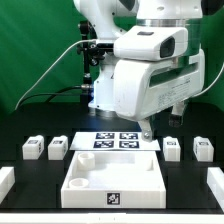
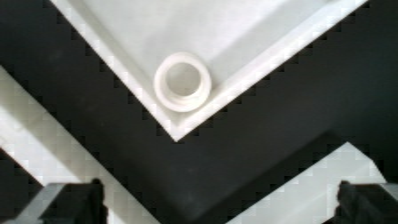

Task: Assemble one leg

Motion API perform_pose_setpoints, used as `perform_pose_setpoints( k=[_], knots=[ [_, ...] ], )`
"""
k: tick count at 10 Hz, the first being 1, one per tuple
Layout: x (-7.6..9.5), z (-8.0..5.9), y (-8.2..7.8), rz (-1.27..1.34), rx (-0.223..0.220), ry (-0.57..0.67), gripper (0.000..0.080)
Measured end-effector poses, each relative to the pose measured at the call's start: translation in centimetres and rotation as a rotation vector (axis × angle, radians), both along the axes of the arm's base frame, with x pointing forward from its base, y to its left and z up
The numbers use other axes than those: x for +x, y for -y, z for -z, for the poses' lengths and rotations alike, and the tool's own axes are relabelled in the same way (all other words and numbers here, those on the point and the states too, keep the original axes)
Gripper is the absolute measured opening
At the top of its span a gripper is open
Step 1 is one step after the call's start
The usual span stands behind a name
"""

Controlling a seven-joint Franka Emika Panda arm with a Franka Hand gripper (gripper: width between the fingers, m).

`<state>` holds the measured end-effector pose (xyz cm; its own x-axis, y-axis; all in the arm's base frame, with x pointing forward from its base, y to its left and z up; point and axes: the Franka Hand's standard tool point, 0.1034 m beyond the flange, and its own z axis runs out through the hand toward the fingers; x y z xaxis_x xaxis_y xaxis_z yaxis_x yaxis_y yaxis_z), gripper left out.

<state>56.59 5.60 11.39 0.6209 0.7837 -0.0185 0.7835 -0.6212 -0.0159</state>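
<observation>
Leg (image 1: pixel 58 148) untouched on table (image 1: pixel 40 175), one of four alike flanking marker board (image 1: pixel 117 141); end effector (image 1: pixel 148 128) hangs by that board's exterior-view right edge, fingers (image 2: pixel 63 205) spread wide with nothing between, seemingly above white panel (image 2: pixel 125 30) corner

White legs (image 1: pixel 58 149), white panel (image 1: pixel 130 172), black table (image 1: pixel 40 192).

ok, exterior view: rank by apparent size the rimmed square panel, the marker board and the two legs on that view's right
1. rimmed square panel: clearly largest, though also nearest the camera.
2. marker board: smaller, lying farther back.
3. outer right leg and inner right leg: they look about alike, so no ranking between them.
</observation>
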Motion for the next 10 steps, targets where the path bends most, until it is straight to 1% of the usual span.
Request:
perform_pose_setpoints(
  k=[6, 9, 10],
  knots=[
    [0.0, 0.1, 0.0, 0.0, 0.0, -0.001, 0.065],
    [-0.2, 0.2, 0.0, -0.048, 0.002, 0.005, 0.065],
    [-1.8, 1.0, 0.1, -0.131, 0.004, 0.008, 0.065]
  ],
)
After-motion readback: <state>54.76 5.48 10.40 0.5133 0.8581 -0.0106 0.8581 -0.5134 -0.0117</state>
